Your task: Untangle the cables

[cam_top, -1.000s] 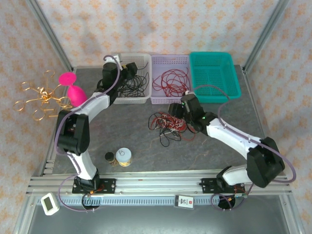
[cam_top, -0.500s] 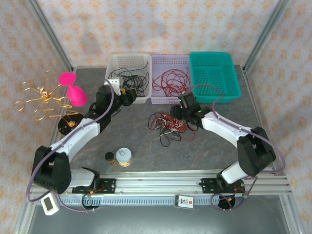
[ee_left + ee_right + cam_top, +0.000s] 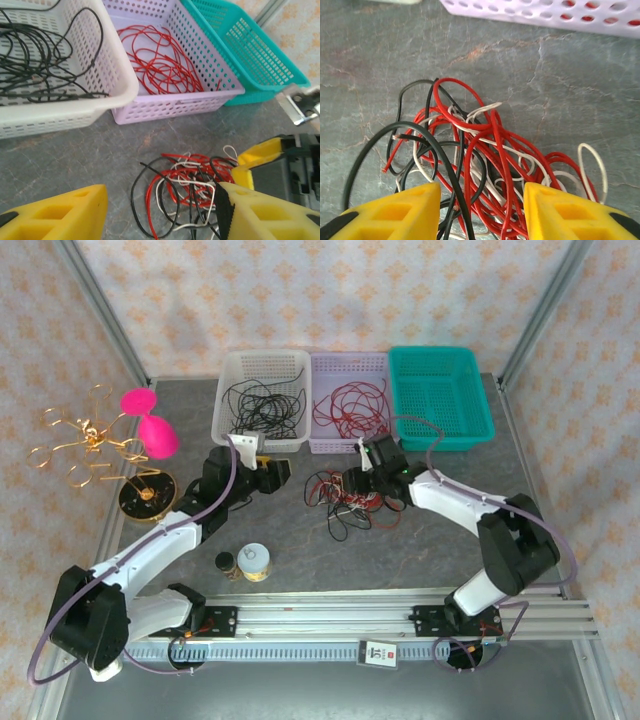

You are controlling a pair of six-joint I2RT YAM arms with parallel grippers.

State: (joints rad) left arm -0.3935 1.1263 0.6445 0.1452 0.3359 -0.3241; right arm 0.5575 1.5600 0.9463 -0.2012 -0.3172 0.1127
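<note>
Starting nearest the arm bases: small jars stand on the desk, same spot as a second ago.

Left arm has swung back out of the white basket, where it reached a second ago. Left end effector now hangs well above the desk, just left of the tangle of cables. Its fingers are spread with nothing gripped between them.

Right end effector has lowered onto the tangle. Its fingers straddle red, black and white strands. The gap is narrower than a second ago but not pressed together, and no strand is visibly pinched yet.

The tangle lies mid-desk, its shape about unchanged.

Beyond it, the white basket holds loose black cables and the lilac basket holds red cables. The teal basket stands beside them.

Judgement:
- A black strand looks delivered, which leaves the left arm free.
- The right side seems to be setting a hold so a strand can be drawn clear.
- Plenty of sorting remains, and the white strands are probably bound for the teal basket.
</note>
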